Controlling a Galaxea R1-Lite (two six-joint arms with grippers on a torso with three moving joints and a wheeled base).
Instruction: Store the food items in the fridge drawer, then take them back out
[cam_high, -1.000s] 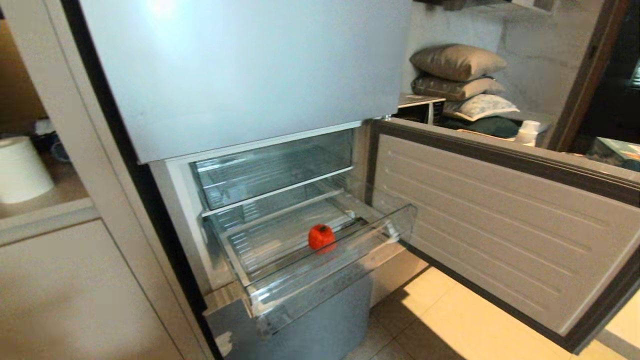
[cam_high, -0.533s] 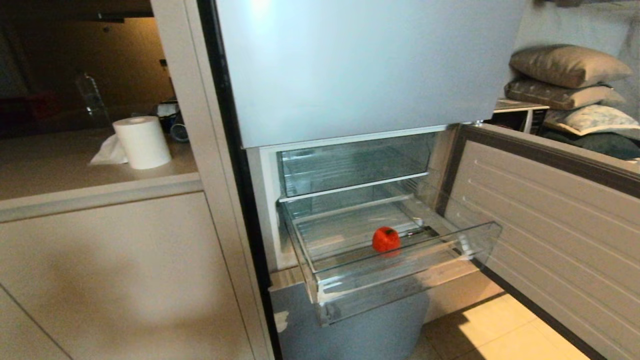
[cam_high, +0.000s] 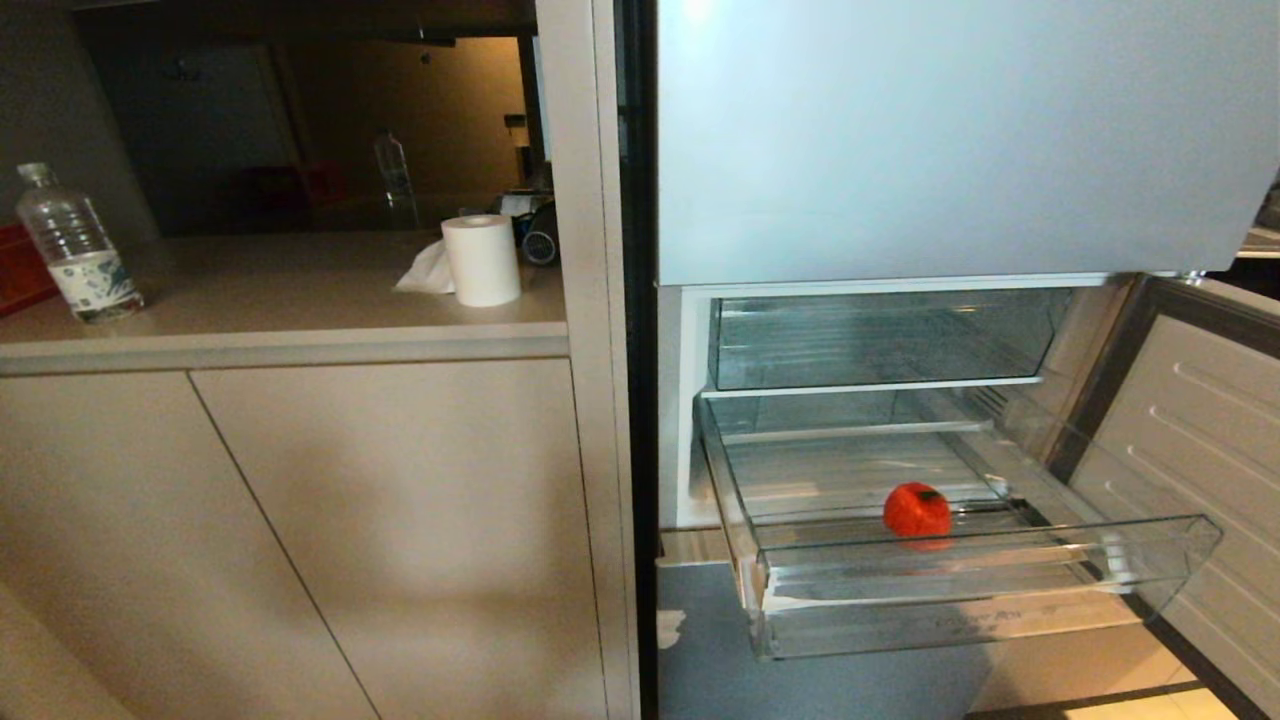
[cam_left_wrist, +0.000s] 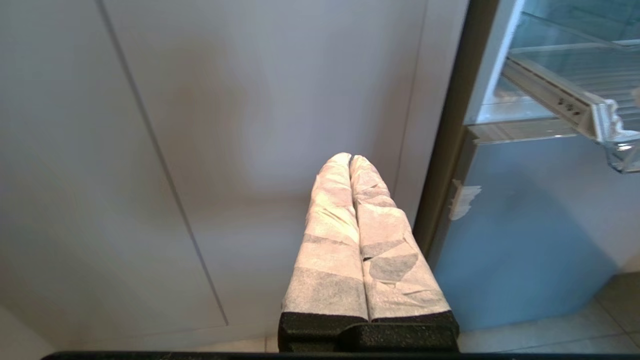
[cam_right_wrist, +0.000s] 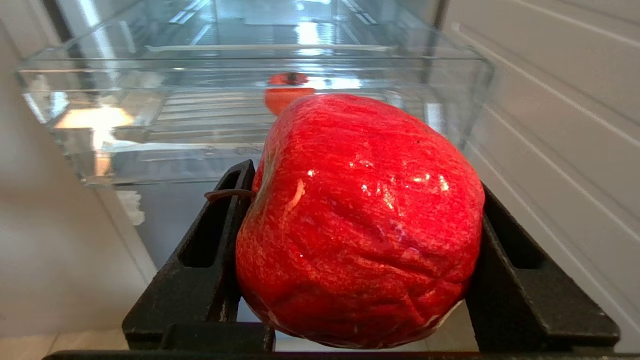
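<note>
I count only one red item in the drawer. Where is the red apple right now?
The red apple is clamped in the right end effector, outside the fridge drawer, just before its clear front wall. The orange-red fruit lies inside.

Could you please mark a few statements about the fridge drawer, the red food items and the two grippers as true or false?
1. The right gripper is shut on a red apple. True.
2. The fridge drawer is pushed fully shut. False: it is pulled out.
3. A small red fruit lies in the drawer. True.
4. The left gripper holds a packet. False: it is shut and empty, facing the cabinet door.
5. A paper roll stands on the counter. True.
</note>
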